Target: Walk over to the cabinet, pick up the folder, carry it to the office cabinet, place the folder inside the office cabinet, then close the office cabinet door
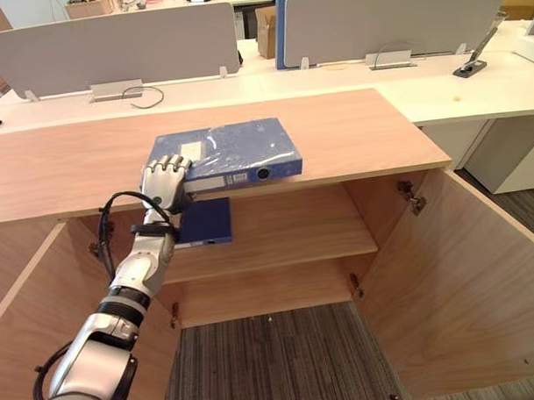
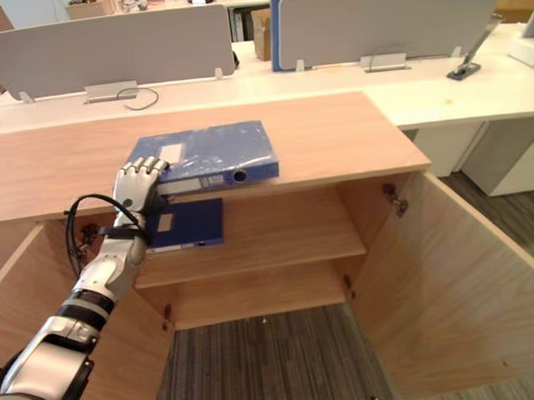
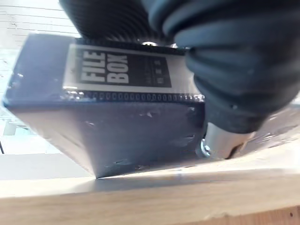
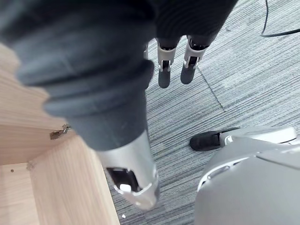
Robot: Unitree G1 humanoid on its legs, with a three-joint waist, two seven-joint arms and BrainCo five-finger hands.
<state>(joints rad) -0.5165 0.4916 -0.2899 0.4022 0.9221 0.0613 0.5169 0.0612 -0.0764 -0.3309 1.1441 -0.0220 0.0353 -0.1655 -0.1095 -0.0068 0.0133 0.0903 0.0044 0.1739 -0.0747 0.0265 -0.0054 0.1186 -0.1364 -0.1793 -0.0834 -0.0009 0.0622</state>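
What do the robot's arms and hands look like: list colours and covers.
The left arm is silver-grey with black joints. The left hand has silver fingers with dark tips and a dark ribbed wrist cover. The right hand matches: silver, dark-tipped fingers, dark ribbed cover.

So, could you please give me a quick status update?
Left hand curled on blue folder atop cabinet. Right hand open, over floor. Doors open; second folder on shelf.
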